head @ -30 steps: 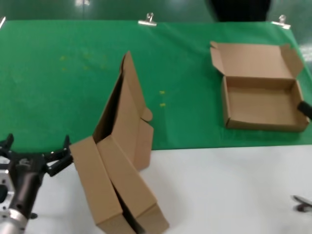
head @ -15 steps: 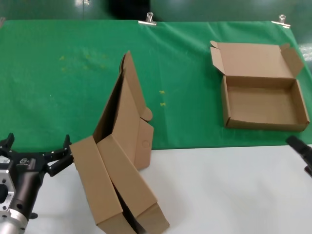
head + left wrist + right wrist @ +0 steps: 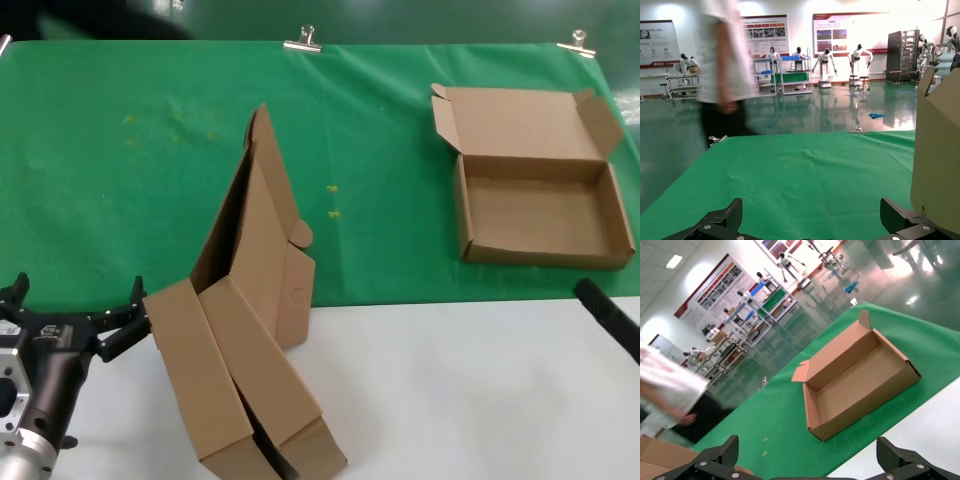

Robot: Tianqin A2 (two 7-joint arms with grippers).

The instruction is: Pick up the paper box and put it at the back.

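Two leaning cardboard boxes (image 3: 245, 380) rest on the white desk (image 3: 470, 390), touching the open left hand (image 3: 70, 325). It should grip one wall squarely. The right hand (image 3: 810, 462) is open.

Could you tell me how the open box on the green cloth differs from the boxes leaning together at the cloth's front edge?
The open box lies flat wholly on the green cloth, lid back, its empty tray showing; the leaning boxes stand tilted, propped against each other, straddling the cloth and the white tabletop. The open box sits nearer the right gripper, the leaning boxes by the left gripper. All are brown corrugated cardboard.
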